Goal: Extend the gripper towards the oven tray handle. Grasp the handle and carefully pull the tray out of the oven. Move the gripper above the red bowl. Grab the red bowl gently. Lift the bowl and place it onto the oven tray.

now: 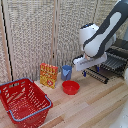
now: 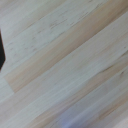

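Hovering gripper (image 1: 85, 73), jaws open | red bowl (image 1: 70, 87) on wooden table (image 1: 95, 107), at gripper's 7 o'clock, apart | tray (image 1: 107, 70) drawn out at 3 o'clock | wrist view: only blurred table planks (image 2: 65, 65), no bowl

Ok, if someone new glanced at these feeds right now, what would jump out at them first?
Probably the bulky white robot arm sweeping in from the exterior view's upper right, its hand low beside the oven, where the tray sticks out. Next, the big red basket at lower left, then the red bowl on the wooden table, in front of the blue cup. The wrist view shows only wood grain.
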